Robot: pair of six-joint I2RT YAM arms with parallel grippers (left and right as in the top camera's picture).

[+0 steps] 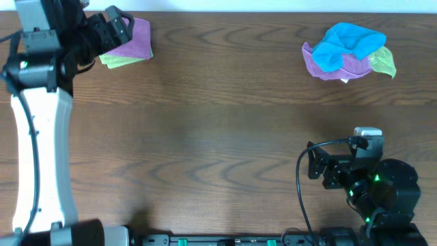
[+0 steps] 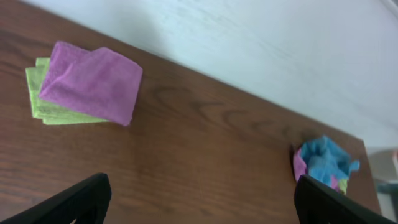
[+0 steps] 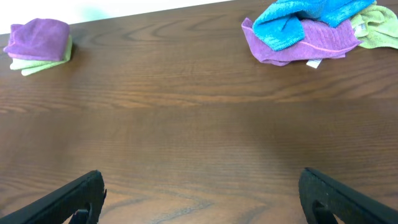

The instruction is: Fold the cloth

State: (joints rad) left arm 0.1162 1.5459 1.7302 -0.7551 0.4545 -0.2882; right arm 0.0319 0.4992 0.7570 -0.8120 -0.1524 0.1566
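**Both grippers wide open, orchid cloth folded at table's 10 o'clock**

Overhead view: the cloth (image 1: 138, 37) lies folded at approx. 10 o'clock on the table (image 1: 218, 137), near the far edge. It sits on top of a light-green folded cloth (image 1: 117, 61), shifted so the green edge shows at the stack's 7 o'clock side.

L gripper (image 2: 202, 202): jaws spread wide, nothing betw. them. In the left wrist view the stack is at 10 o'clock in the frame, apart from both fingers (image 2: 78, 202). Overhead, the L arm's head is at the cloth's 9 o'clock edge; contact can't be told from there.

R gripper (image 3: 202, 199): also spread wide, holding nothing, bare wood betw. the fingers. Overhead, the R arm is at approx. 4 o'clock on the table, well apart from the cloth.

At approx. 2 o'clock on the table: a bunched pile w/ a bright-blue cloth (image 1: 347, 42) on top, a purple cloth (image 1: 338, 67) under it and a yellow-green cloth (image 1: 386, 61) at the pile's 3 o'clock side. No gripper near it.
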